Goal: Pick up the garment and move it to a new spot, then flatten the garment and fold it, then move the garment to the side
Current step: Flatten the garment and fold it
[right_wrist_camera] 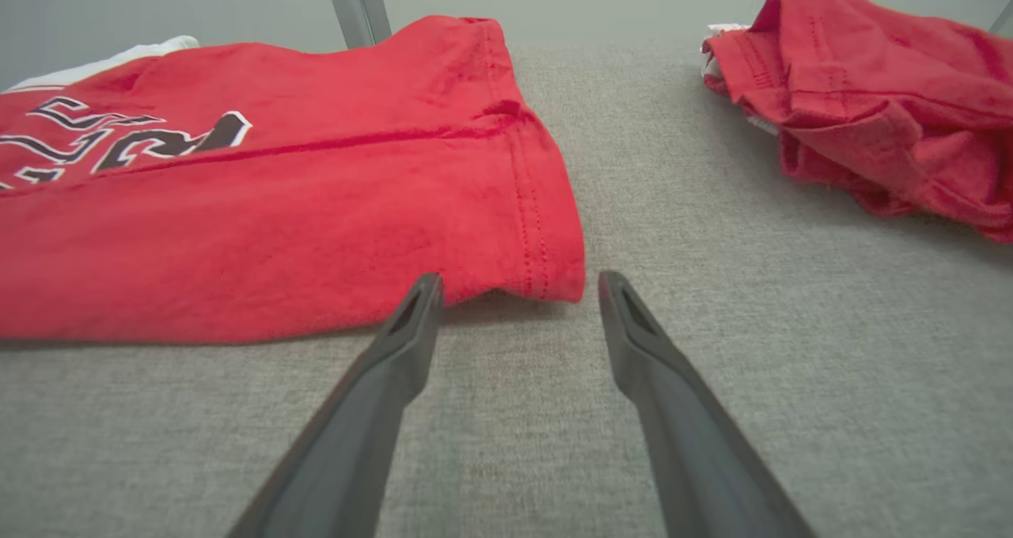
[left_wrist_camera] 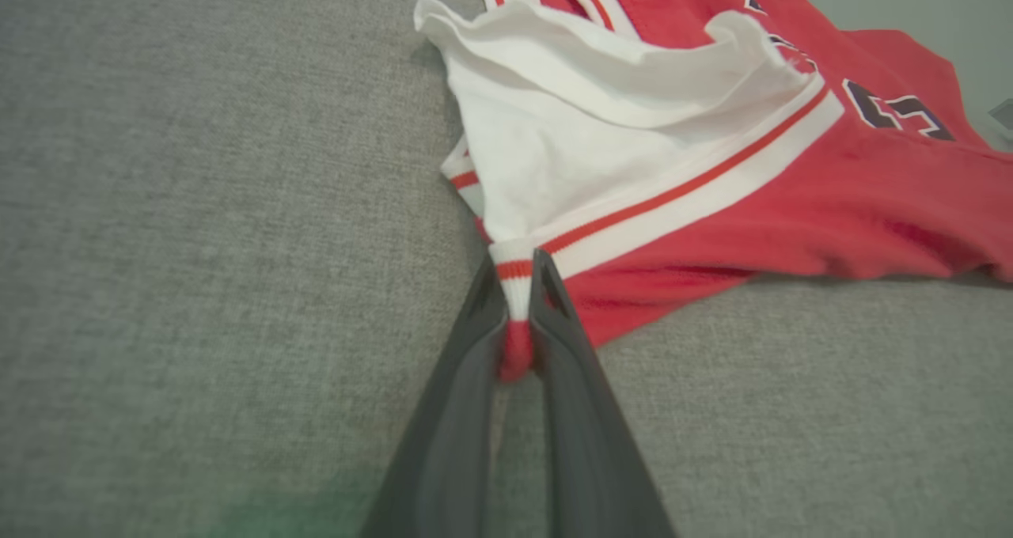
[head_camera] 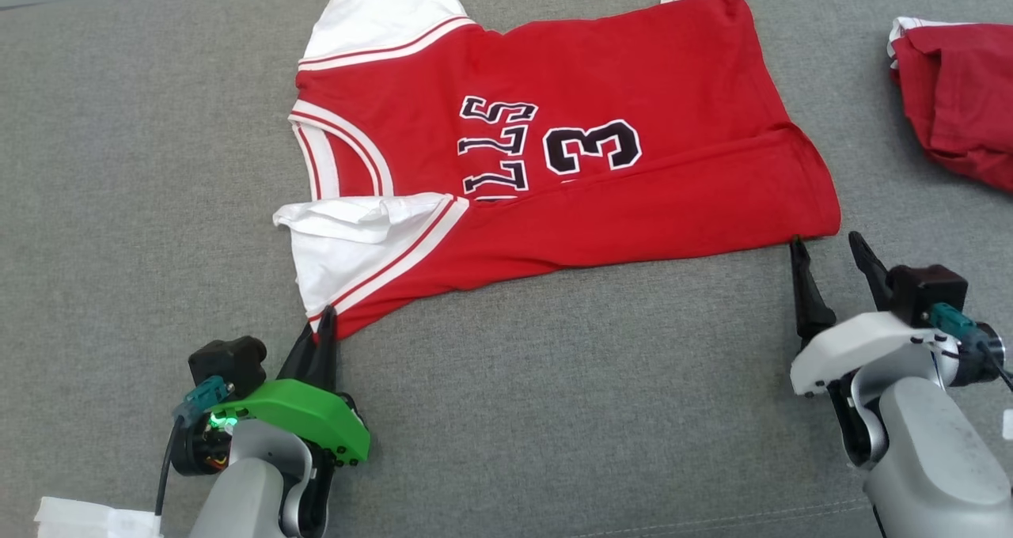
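The red jersey (head_camera: 601,206) lies spread across the middle of the grey cloth-covered worktop (head_camera: 554,411), number side up. Its near long edge seems doubled over onto the body, and the white sleeve (head_camera: 356,229) nearest the robot is rumpled. The left claw (head_camera: 323,324) is clenched on the corner where that sleeve's striped trim meets the red side, with a small pinch of fabric between its fingers. The right claw (head_camera: 825,241) stands spread wide just beside the hem corner, gripping nothing. From where I stand the risk looks lopsided: if the left arm pulls before the right one bites, the jersey would drag and twist out of its flat lay. That pinch is thin, so it could slip free under tension. The right claw might also miss the hem or snag the worktop's cloth, though the other crumpled red garment (head_camera: 957,103) lies well apart
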`<state>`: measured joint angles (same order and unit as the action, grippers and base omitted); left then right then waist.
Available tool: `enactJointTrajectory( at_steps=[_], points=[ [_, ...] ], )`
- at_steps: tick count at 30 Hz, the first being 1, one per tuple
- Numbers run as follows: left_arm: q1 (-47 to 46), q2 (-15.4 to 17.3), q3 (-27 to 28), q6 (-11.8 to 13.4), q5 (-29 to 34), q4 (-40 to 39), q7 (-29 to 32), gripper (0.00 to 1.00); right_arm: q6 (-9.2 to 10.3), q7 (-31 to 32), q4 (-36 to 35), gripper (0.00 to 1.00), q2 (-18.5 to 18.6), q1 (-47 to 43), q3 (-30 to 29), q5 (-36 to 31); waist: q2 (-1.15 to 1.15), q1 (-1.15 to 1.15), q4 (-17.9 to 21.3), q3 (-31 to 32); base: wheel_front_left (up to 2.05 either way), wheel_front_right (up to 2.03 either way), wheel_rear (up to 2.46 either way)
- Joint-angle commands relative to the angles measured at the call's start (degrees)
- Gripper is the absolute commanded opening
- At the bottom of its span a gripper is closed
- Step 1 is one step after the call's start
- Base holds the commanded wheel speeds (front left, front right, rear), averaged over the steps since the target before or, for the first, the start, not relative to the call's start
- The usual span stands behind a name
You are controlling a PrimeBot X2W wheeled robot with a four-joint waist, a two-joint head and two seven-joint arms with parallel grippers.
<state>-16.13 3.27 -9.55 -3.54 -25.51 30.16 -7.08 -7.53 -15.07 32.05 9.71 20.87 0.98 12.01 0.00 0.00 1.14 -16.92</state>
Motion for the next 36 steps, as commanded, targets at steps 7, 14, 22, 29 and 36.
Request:
enactJointTrajectory(
  at_steps=[7, 14, 22, 29, 36],
  points=[
    [0.5, 1.0, -0.7, -0.1, 0.2, -1.0, 0.8, 0.0, 0.09, -0.2, 9.8, 1.0, 0.9, 8.4, 0.8, 2.8, 0.0, 0.0, -1.1, -0.7, 0.0, 0.0, 0.0],
    [-1.0, 1.2, -1.9, -0.3, 0.8, -1.2, 0.5, 0.0, 0.09, -0.2, 19.9, 0.48, 0.8, 14.4, 1.5, 6.7, 0.0, 0.0, -2.1, -1.4, 0.0, 0.0, 0.0],
    [-0.9, 1.3, -2.9, -0.7, 0.6, -1.1, -0.3, 0.0, 0.1, -0.1, 20.4, 0.0, 2.6, 13.9, 6.7, 11.2, 0.0, 0.0, -2.2, -0.6, 0.0, 0.0, 0.0],
    [2.1, 3.1, -2.8, -0.9, 0.0, -2.2, 0.4, 0.0, 0.11, -0.1, 13.3, 0.0, 6.0, 7.1, 10.2, 14.7, 0.0, 0.0, -2.0, 2.1, 0.0, 0.0, 0.0],
    [8.5, 5.0, -3.4, 0.1, 0.4, -8.2, 1.6, 0.0, 0.12, -0.1, 7.3, 0.0, 9.3, -1.3, 12.3, 18.5, 0.0, 0.0, -1.6, 4.1, 0.0, 0.0, 0.0]
  ],
)
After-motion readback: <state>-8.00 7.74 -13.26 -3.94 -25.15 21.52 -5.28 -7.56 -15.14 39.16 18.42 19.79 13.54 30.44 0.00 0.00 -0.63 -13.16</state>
